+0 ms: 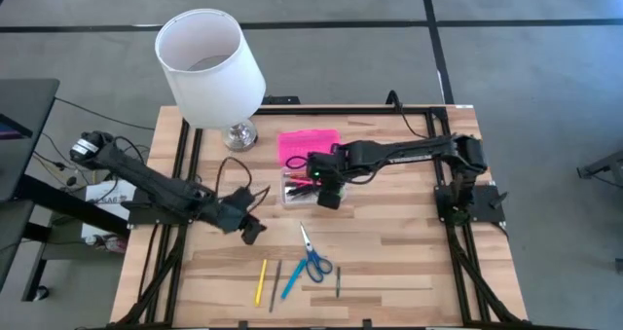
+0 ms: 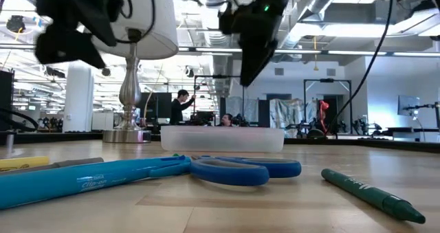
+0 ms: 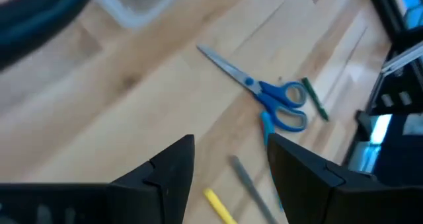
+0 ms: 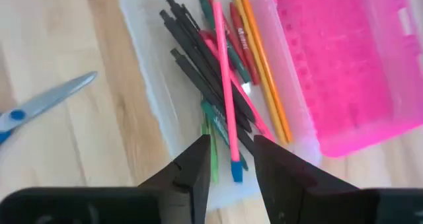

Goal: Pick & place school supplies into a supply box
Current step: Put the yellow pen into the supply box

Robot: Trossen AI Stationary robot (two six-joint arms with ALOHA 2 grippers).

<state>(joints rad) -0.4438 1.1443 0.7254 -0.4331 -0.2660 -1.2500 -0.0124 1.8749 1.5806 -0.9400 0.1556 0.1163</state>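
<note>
Wooden table (image 1: 389, 262), lower centre of the high view; open hall behind. Supply box (image 1: 297, 187) at centre, pink lid (image 1: 308, 143) open beside it. Right gripper (image 4: 232, 159) above the box, fingers slightly parted and empty. Left gripper (image 3: 230, 161), left of centre, spread and empty. Scissors (image 1: 311, 255) at lower centre. Blue pen (image 2: 89, 180) print begins "Clip".

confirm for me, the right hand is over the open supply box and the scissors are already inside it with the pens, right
Not quite. The right hand is over the open supply box, but the scissors are not inside it: the high view shows them still lying on the table, nearer the front edge, beside a few loose pens. Only pens and pencils are in the box.
</note>
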